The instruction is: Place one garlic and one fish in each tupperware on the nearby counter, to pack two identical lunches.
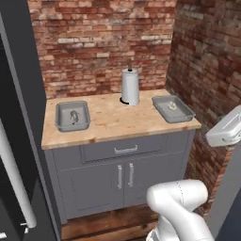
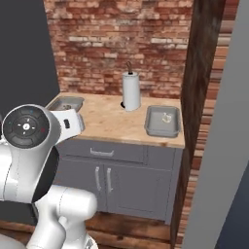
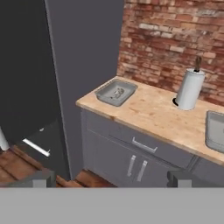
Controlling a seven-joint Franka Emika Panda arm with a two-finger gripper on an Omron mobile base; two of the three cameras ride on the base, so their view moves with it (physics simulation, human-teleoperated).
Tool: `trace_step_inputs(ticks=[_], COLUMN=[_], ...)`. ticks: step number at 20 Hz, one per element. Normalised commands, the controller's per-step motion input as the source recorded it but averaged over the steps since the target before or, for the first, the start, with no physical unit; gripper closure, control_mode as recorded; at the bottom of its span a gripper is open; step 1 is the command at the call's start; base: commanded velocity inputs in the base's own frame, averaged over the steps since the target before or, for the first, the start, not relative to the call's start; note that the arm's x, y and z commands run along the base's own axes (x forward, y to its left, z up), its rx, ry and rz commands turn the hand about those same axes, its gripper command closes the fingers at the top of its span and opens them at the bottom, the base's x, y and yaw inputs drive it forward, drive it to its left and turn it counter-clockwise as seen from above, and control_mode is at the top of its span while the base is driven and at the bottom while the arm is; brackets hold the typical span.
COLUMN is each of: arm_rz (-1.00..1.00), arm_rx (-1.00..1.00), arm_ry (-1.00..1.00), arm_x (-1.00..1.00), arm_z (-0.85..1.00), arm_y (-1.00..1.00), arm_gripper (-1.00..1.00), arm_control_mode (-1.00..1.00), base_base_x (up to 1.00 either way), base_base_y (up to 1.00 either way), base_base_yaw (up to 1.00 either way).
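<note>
Nearest, the two-finger gripper (image 3: 112, 178) hangs well short of the cabinets, jaws wide apart and empty. Beyond lies the light wood-grain counter (image 1: 117, 123) over dark grey doors. Its left shallow grey rectangular tupperware (image 1: 72, 116) holds a small grey fish-like shape (image 1: 74, 116); the right tupperware (image 1: 172, 108) holds something small and pale. A white paper-towel roll (image 1: 130, 86) stands upright between them, near the brick wall.

1. A white paper-towel roll (image 1: 130, 86) stands upright on its holder, well ahead of the gripper.
2. A red brick wall (image 1: 103, 42) rises behind the roll, farther off still.
3. A tall dark panel (image 3: 83, 65) stands ahead and left of the gripper.
4. A wood-plank floor (image 3: 17, 164) lies below.
</note>
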Motion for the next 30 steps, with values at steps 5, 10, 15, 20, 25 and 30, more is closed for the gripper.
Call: trace_step_inputs(ticks=[5,10,15,20,25,30], arm_rz=[0.00,0.00,0.00,0.00,0.00,0.00], arm_rx=[0.00,0.00,0.00,0.00,0.00,0.00], arm_ry=[0.00,0.00,0.00,0.00,0.00,0.00], arm_x=[0.00,0.00,0.00,0.00,0.00,0.00], arm_z=[0.00,0.00,0.00,0.00,0.00,0.00], arm_y=[0.00,0.00,0.00,0.00,0.00,0.00], arm_gripper=[-1.00,-1.00,-1.00,-1.00,-1.00,-1.00], arm_control_mode=[1.00,1.00,1.00,1.00,1.00,1.00], base_base_x=[-0.99,-0.65,-0.18,-0.51,-0.98,-0.62], base_base_y=[0.11,0.73,1.00,0.94,0.55,0.87], base_base_yaw=[0.00,-0.03,-0.11,-0.14,-0.21,-0.19])
